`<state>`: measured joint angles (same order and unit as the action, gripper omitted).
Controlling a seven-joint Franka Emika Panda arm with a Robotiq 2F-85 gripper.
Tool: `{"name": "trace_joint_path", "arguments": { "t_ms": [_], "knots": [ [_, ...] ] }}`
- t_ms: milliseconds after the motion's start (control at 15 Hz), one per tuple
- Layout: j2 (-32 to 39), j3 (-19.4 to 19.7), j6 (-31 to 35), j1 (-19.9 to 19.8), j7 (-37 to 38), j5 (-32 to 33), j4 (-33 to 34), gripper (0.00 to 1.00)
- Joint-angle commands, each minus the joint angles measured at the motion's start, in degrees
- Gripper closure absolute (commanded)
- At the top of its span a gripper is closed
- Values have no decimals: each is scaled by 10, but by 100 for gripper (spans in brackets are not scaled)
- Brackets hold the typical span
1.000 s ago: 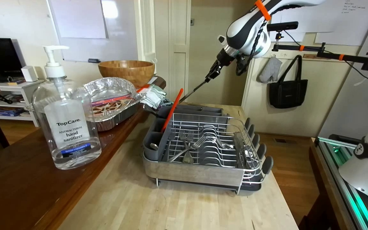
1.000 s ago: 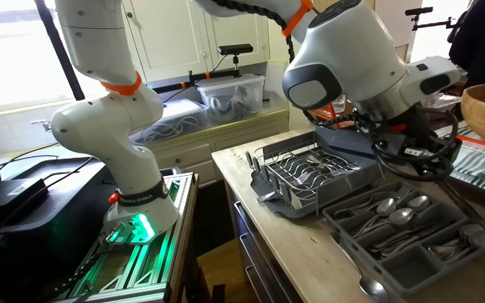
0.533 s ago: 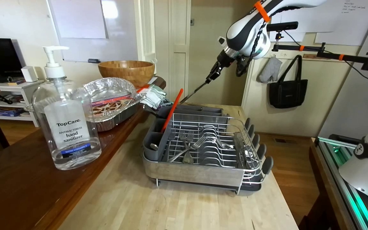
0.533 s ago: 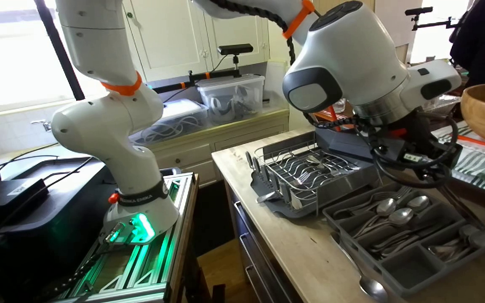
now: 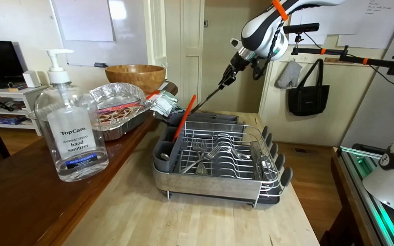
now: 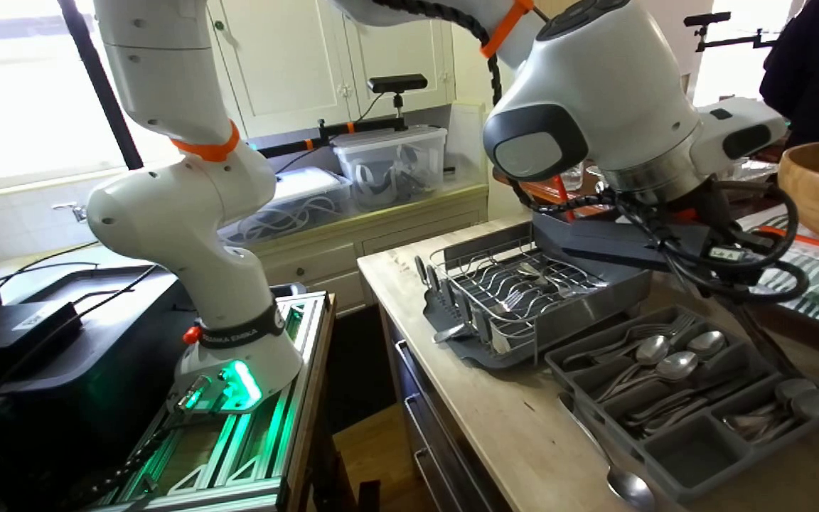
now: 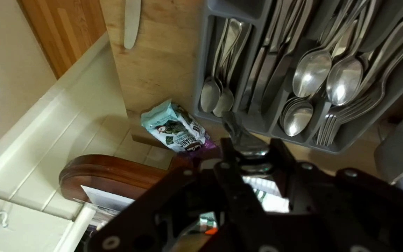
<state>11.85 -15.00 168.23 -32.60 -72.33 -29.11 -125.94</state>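
Held utensil: although its type is unclear, its long axis slants downward in both exterior views, free end toward the rim of the cutlery tray beside the small spoons; contact cannot be judged.
Gripper: clamped around the utensil's upper end.
Surface: a strip separates the tray from its end edge; a snack packet lies near the corner there.

- One long metal utensil
- One cutlery tray
- At least three spoons in it
- One spoon outside it
- One dish rack
- Five grey pegs
- One wooden bowl
- One hand sanitizer bottle
- One black tote bag
- Two plastic bins
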Motion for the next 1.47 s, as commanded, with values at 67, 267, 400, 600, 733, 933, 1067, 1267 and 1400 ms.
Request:
{"name": "trace_joint_path", "arguments": {
  "t_ms": [67,267,400,600,733,933,1067,1267,1400],
  "knots": [
    [1,-13,-52,-25,-75,-14,27,93],
    [2,-18,-89,-35,-125,-17,41,93],
    [3,-16,-105,-38,-142,-17,49,93],
    [-1,-6,-82,-29,-122,-3,38,93],
    [1,0,-90,-27,-119,10,38,93],
    [-4,-20,-63,-18,-119,-8,4,70],
    [-5,-33,-17,-1,-111,-8,-31,70],
    [-13,-34,-4,6,-109,-9,-43,70],
    [-14,-34,-4,4,-109,-9,-45,70]
  ]
}}
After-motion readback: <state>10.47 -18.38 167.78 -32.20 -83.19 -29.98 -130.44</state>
